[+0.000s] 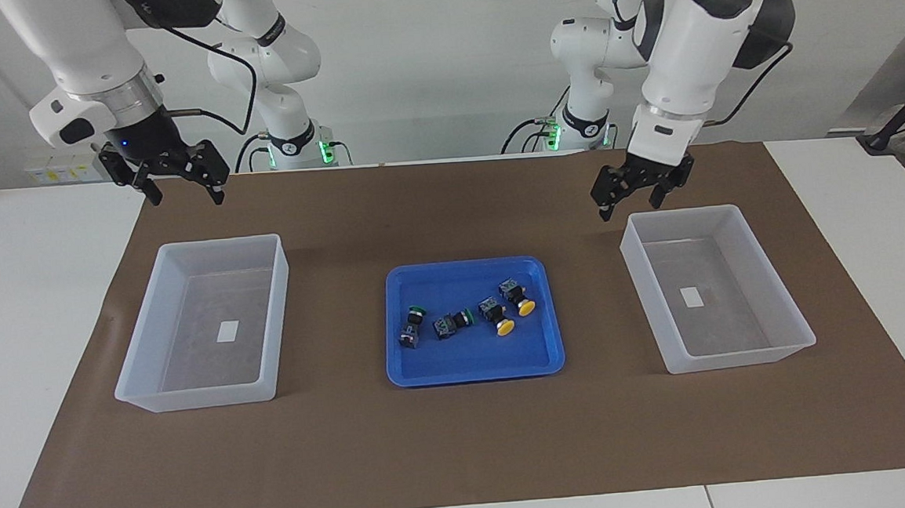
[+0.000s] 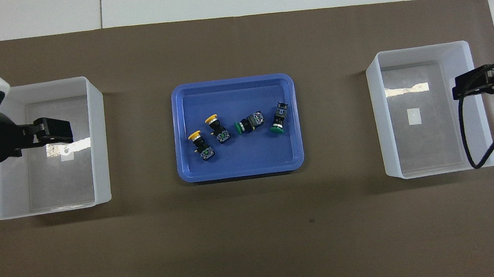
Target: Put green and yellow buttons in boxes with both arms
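Observation:
Two green buttons (image 1: 413,323) (image 1: 454,322) and two yellow buttons (image 1: 497,318) (image 1: 518,297) lie on their sides in a shallow blue tray (image 1: 475,372) at mid-table. In the overhead view the greens (image 2: 249,123) (image 2: 278,118) and yellows (image 2: 201,144) (image 2: 217,128) lie in a row. One translucent box (image 1: 741,354) (image 2: 98,141) stands toward the left arm's end, the other (image 1: 194,395) (image 2: 379,118) toward the right arm's end. Both hold only a label. My left gripper (image 1: 630,200) (image 2: 58,132) hangs open and empty over its box. My right gripper (image 1: 181,188) (image 2: 466,83) hangs open and empty, high over its box's outer edge.
A brown mat (image 1: 464,449) covers the white table (image 1: 24,311) under the tray (image 2: 241,169) and boxes. Bare mat lies between the tray and each box. A black cable (image 2: 485,148) from the right arm loops over the box at that end.

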Robot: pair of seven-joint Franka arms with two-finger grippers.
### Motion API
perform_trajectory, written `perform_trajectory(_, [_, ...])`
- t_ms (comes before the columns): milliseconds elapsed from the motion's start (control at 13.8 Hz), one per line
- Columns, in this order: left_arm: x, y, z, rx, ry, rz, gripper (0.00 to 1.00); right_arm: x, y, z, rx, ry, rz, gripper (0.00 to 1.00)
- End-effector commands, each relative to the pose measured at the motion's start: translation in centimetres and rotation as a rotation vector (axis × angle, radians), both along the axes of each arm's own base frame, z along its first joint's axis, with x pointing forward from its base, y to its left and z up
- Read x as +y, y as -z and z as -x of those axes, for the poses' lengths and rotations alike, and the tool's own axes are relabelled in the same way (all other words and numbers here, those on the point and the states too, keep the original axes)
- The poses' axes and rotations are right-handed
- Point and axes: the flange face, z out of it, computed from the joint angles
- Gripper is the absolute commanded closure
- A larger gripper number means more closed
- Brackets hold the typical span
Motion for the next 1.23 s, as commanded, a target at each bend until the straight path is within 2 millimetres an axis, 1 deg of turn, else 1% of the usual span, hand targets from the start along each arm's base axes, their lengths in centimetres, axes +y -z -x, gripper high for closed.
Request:
perform_trajectory(0, [-2.1,3.6,-1.6,-0.012,-0.080,-0.002,0.00,0.4,0.1,0.2,-0.010,0.008,-0.001,0.00])
perform_trajectory(72, [-2.7,4.8,-1.7,-0.014,-0.088,0.001,0.00,0.5,0.2,0.2,-0.019,0.012,-0.002,0.00])
perform_trajectory(145, [-2.9,5.8,-1.3,-0.018,-0.099,0.004,0.00,0.6,0.6,0.2,-0.027,0.012,-0.002,0.00])
perform_trajectory(217, [-2.9,6.4,-1.1,-0.019,-0.108,0.005,0.00,1.4,0.8,0.2,-0.043,-0.003,-0.003,0.00])
perform_trajectory(289, [-3.2,6.9,-0.9,-0.016,-0.114,0.005,0.00,1.7,1.1,0.0,-0.063,-0.003,-0.004,0.00])
perform_trajectory(361, [-3.4,7.6,-0.8,-0.017,-0.131,0.008,0.00,2.3,1.6,-0.4,-0.083,0.000,-0.006,0.00])
perform_trajectory(506, [-4.3,9.4,-0.4,-0.039,-0.181,0.027,0.00,4.0,3.3,-1.0,-0.129,-0.011,-0.012,0.00])
perform_trajectory(578, [-5.2,10.3,-0.3,-0.038,-0.197,0.030,0.00,4.6,3.8,-1.4,-0.133,0.007,-0.015,0.00])
perform_trajectory(651, [-6.9,12.7,-0.2,-0.015,-0.200,0.021,0.00,5.7,4.3,-1.8,-0.145,0.027,-0.020,0.00])
perform_trajectory(723, [-7.8,13.8,-0.2,-0.022,-0.208,0.027,0.00,7.0,5.1,-2.4,-0.151,0.045,-0.024,0.00])
perform_trajectory(795, [-8.3,14.8,-0.1,-0.019,-0.212,0.026,0.00,8.2,5.8,-2.8,-0.155,0.057,-0.028,0.00])
perform_trajectory(867, [-9.0,15.5,0.3,-0.011,-0.208,0.022,0.00,8.6,6.8,-3.4,-0.157,0.076,-0.029,0.00])
perform_trajectory(940, [-9.5,16.8,0.5,0.003,-0.226,0.016,0.00,8.8,7.6,-4.0,-0.160,0.096,-0.031,0.00])
perform_trajectory(1012, [-11.0,18.7,0.8,0.006,-0.245,0.016,0.00,9.6,8.7,-4.6,-0.160,0.119,-0.032,0.00])
perform_trajectory(1084, [-11.7,19.9,0.8,0.002,-0.261,0.021,0.00,11.0,9.2,-4.8,-0.168,0.127,-0.033,0.00])
perform_trajectory(1157, [-11.8,20.7,1.0,0.002,-0.269,0.023,0.00,11.6,9.8,-5.0,-0.169,0.156,-0.035,0.00])
